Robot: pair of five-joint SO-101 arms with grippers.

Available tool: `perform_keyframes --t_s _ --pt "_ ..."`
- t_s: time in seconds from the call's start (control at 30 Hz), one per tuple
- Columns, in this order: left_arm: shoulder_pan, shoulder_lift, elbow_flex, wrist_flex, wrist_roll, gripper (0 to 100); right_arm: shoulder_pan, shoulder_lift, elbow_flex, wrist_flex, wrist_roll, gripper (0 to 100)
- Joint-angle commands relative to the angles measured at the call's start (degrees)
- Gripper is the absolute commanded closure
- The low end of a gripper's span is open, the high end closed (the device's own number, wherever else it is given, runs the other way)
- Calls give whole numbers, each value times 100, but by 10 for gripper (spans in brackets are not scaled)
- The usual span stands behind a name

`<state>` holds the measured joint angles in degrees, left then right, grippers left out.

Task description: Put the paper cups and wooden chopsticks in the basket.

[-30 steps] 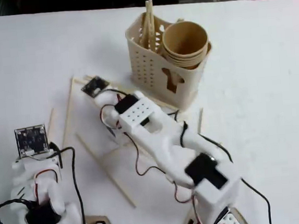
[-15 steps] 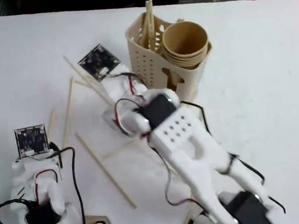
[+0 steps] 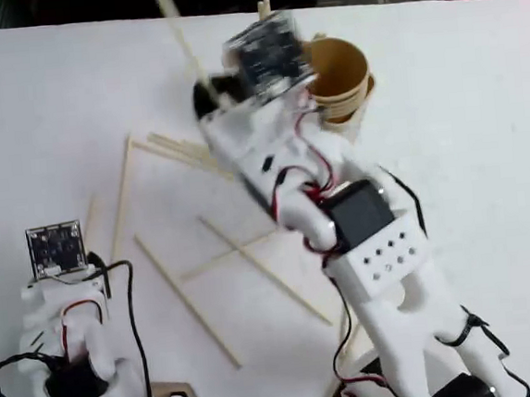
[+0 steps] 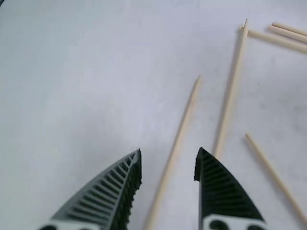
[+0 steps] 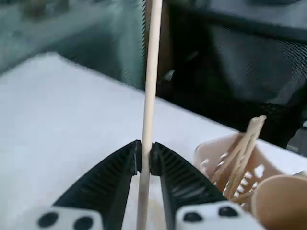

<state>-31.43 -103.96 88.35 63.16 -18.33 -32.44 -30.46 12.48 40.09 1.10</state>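
Note:
My right gripper (image 5: pixel 145 163) is shut on a wooden chopstick (image 5: pixel 152 72) that stands nearly upright in it. In the high view that gripper (image 3: pixel 211 90) is raised just left of the cream basket (image 3: pixel 358 121), and the held chopstick (image 3: pixel 176 30) slants up and away. The basket (image 5: pixel 216 158) holds stacked paper cups (image 3: pixel 337 71) and a few chopsticks (image 5: pixel 244 148). Several loose chopsticks (image 3: pixel 186 298) lie on the white table. My left gripper (image 4: pixel 168 158) is open low over the table, with one chopstick (image 4: pixel 180 139) lying under the gap between its fingers.
The left arm (image 3: pixel 71 364) sits at the near left corner of the table. The right arm (image 3: pixel 371 245) stretches from the near edge across the middle toward the basket. More chopsticks (image 3: pixel 182 150) lie fanned left of the basket. Dark furniture stands beyond the far edge.
The right arm rose from the table with a chopstick in its gripper and swung up beside the basket. The left arm stayed still.

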Motion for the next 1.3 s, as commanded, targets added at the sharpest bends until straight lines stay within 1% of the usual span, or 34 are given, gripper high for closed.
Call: perform_keyframes --t_s 0.0,0.07,0.13,0.23,0.33,0.5,0.6,0.73,0.87,0.93,1.03,1.13,1.27 --pt "-31 -57 -18 9 -70 808 444 -180 352 -1305 -167 981" --pt "-31 -57 -18 9 -70 808 576 -180 853 -2053 -158 981" --pt "-31 -57 -18 9 -70 808 611 -233 1336 -2527 -149 981" --pt "-31 -57 -18 9 -70 808 567 -347 1749 -2492 -149 981" --pt "-31 -57 -18 9 -70 808 462 -497 1873 -1745 -149 981" --pt "-31 -57 -18 9 -70 808 277 -629 1864 -66 -149 981" --pt "-31 -57 -18 9 -70 808 -13 -593 1881 980 -132 981" --pt "-31 -57 -18 9 -70 808 -391 -479 1890 2325 607 981" --pt "-31 -57 -18 9 -70 808 -470 -330 1996 3055 818 981" --pt "-31 -57 -18 9 -70 808 -523 -259 2338 3125 1011 981" --pt "-31 -57 -18 9 -70 808 -708 -198 3130 2879 1222 981" --pt "-31 -57 -18 9 -70 808 -866 -224 3842 2448 1266 981" --pt "-31 -57 -18 9 -70 808 -857 -180 4246 2193 1275 971"
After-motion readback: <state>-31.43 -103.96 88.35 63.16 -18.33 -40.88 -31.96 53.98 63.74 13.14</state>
